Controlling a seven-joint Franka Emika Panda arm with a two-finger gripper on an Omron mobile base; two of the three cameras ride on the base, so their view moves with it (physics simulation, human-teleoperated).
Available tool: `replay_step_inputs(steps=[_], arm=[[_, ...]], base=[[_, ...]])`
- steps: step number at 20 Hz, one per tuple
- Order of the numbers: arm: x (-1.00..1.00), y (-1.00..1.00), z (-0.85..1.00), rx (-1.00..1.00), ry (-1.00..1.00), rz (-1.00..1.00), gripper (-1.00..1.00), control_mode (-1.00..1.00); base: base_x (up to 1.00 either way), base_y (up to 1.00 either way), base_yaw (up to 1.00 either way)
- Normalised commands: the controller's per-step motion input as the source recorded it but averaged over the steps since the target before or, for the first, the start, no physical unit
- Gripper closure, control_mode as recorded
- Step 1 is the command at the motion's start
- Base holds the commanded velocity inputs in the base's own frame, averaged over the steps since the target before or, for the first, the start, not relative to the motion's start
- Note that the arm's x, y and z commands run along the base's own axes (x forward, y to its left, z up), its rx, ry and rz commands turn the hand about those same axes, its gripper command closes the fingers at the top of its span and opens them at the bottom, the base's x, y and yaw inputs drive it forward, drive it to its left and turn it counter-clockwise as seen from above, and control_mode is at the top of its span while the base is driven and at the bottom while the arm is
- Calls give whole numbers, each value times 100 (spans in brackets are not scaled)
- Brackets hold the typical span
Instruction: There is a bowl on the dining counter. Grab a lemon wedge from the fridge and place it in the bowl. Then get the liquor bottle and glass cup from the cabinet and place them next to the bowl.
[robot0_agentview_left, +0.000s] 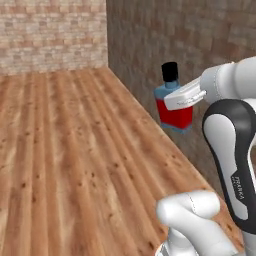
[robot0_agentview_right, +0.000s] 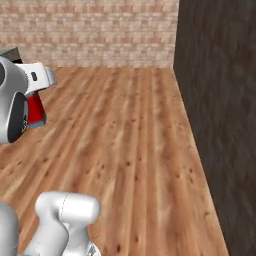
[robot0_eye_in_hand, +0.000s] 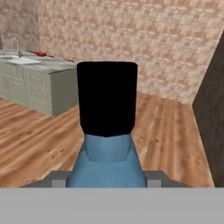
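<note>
Left base view: the white arm bends up from the lower right, and its hand pinches the liquor bottle in mid-air above the wooden floor, beside a dark wall. The bottle stands upright, with a red body, light blue shoulders and a black cap.

Right base view: the bottle's red body peeks out behind the arm at left.

Hand view: the cap and blue shoulders loom close between the fingertips, with the kitchen counter far off at left.
</note>
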Motion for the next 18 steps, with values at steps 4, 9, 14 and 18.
replay_step_inputs(steps=[4, 9, 14, 18], arm=[[0, 0, 0, 0, 0, 0, 100, 100], [0, 0, 0, 0, 0, 0, 100, 100], [0, 0, 0, 0, 0, 0, 100, 100], [0, 0, 0, 0, 0, 0, 100, 100]], base=[[100, 0, 39], [100, 0, 23], [100, 0, 7], [100, 0, 0]])
